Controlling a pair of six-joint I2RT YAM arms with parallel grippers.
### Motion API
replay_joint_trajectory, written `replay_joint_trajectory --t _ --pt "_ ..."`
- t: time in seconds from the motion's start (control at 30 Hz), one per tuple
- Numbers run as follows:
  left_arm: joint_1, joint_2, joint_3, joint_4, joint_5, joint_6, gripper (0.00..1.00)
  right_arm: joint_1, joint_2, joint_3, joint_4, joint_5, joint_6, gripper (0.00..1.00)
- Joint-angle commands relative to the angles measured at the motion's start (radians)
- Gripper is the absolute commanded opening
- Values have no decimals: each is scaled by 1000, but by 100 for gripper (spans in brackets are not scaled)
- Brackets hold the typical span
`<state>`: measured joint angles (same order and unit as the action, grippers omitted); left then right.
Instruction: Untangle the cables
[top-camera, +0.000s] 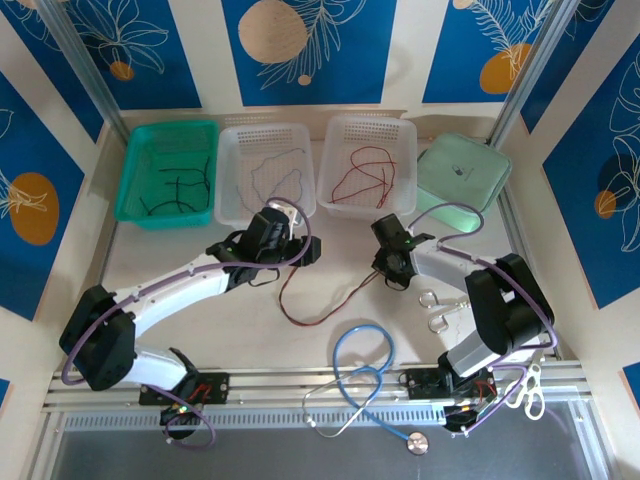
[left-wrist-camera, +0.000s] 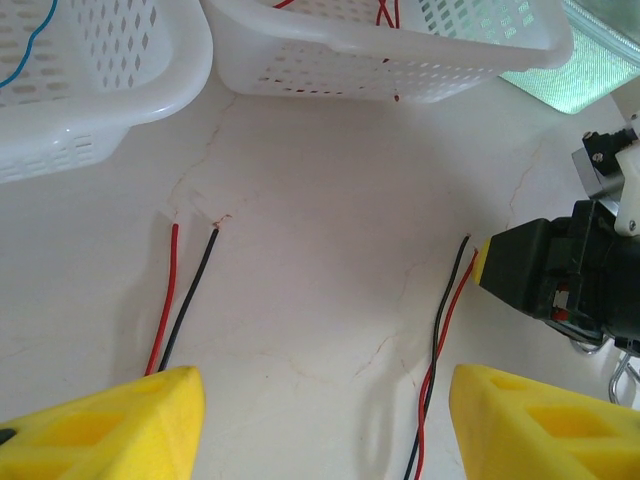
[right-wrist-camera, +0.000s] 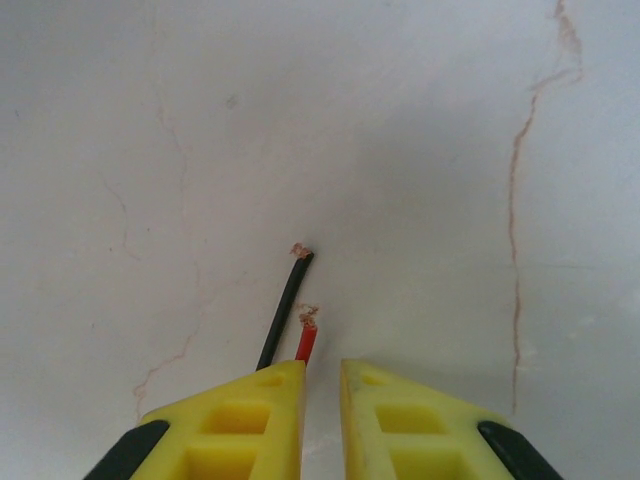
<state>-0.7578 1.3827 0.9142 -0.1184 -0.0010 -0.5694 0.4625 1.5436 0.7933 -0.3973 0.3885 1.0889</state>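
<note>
A red and black pair of cables (top-camera: 320, 322) lies in a loose loop on the counter (top-camera: 340, 250), in front of the baskets and between the two arms. Other cables already lie in the green basket (top-camera: 130, 170) and the two white ones beside it.

The right gripper (right-wrist-camera: 322, 375) is down at one end of the pair, fingers drawn narrow with just a slim gap. The black end (right-wrist-camera: 290, 300) and the red end (right-wrist-camera: 306, 342) poke out past the left-hand finger rather than through the gap, so I can't tell whether anything is pinched. The left gripper (left-wrist-camera: 322, 400) hovers with its fingers wide. The other two ends, red (left-wrist-camera: 172, 270) and black (left-wrist-camera: 200, 270), lie just ahead of its near finger.

This looks like the grab before pulling the two colours apart. To do it well, I'd say:

- The right gripper wants the wire centred in the gap, not off to the side.
- It should take one colour only, pressed low against the counter, because these strands are thin enough to slip.
- The left should then drop on the opposite colour.
- The pull should be slow and outward, since the strands cross each other along the right stretch.
- The loop should stay clear of the stethoscope (top-camera: 345, 345) nearby.
</note>
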Motion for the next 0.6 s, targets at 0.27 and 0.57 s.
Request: replay_joint_trajectory --t 0.27,0.57 --pt "-5 -24 -14 5 -4 -13 65 9 23 26 12 -31 3 18" --pt "-5 -32 -14 -10 -4 -10 66 7 104 37 15 -25 16 15"
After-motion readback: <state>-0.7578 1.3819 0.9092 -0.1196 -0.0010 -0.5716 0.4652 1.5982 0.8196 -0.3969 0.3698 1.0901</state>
